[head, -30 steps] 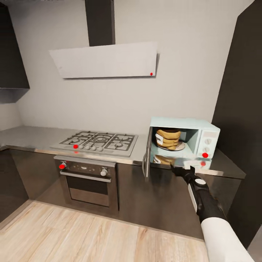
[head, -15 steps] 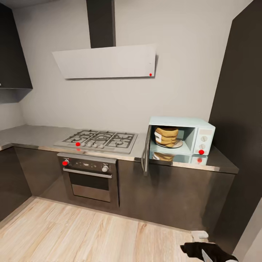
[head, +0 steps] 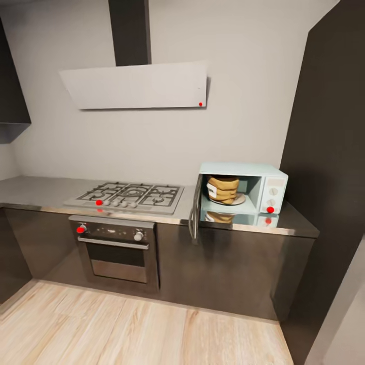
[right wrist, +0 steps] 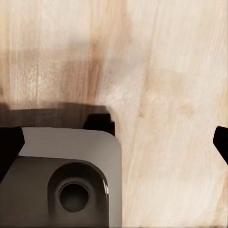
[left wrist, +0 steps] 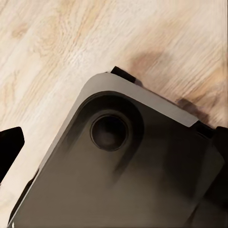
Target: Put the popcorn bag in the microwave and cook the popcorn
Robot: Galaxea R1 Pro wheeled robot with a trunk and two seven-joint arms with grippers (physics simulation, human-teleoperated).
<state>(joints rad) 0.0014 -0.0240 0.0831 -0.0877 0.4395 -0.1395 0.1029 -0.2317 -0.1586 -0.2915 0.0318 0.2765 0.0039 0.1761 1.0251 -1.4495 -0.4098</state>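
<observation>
The pale mint-blue microwave [head: 238,169] stands at the right end of the grey countertop [head: 35,190]. Its door [head: 194,214] is swung wide open toward the hob. Inside it, the tan-orange popcorn bag [head: 222,188] sits upright on the round plate [head: 239,201]. My left gripper [left wrist: 114,142] hangs open over the robot's grey base [left wrist: 118,190] and the wood floor, nothing between its dark fingertips [left wrist: 9,148]. My right gripper [right wrist: 116,142] is also open above the base [right wrist: 57,185] and floor, its fingertips [right wrist: 9,142] at the picture's edges.
A steel gas hob [head: 129,196] lies left of the microwave, a built-in oven [head: 115,248] under it and a hood [head: 134,86] above. A tall dark cabinet [head: 329,152] walls in the right side. Light wood floor [head: 126,329] stretches before the cabinets.
My right arm has dropped from the microwave's open front and left the head view. The head camera has backed away and shifted. The bag stays in the open microwave.
</observation>
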